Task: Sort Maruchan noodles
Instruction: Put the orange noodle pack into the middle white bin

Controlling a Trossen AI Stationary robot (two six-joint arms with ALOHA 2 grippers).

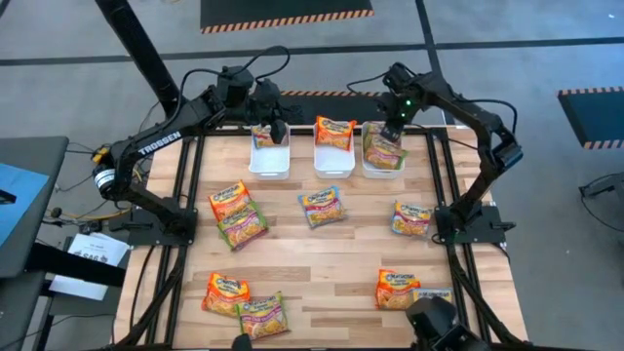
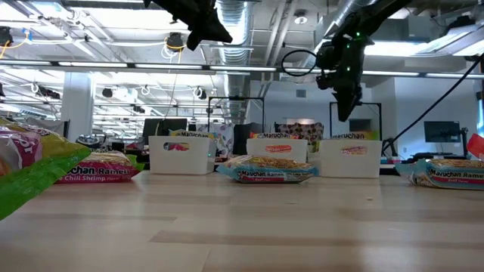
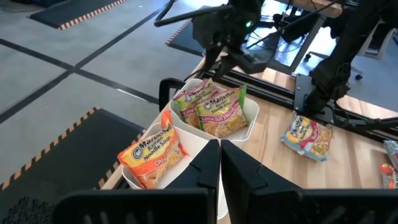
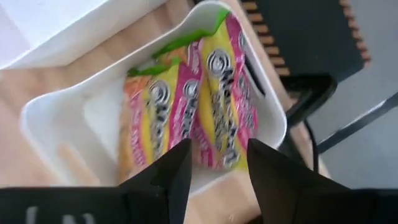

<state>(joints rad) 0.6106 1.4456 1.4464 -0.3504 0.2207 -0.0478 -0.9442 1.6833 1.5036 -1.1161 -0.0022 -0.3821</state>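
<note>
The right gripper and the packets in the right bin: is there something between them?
No. In the right wrist view the right gripper hangs open just above the green-edged packets standing in the right white bin; only air separates them.

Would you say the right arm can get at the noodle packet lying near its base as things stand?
Probably yes: that packet lies flat and alone on bare table, nothing on or against it, and the right hand is open over the right bin.

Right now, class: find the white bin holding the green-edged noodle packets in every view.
High view: rightmost bin, under the right gripper.
Low view: rightmost bin.
Left wrist view: far bin.
Right wrist view: fills the middle.
Shared landmark: the green-edged packets.
</note>
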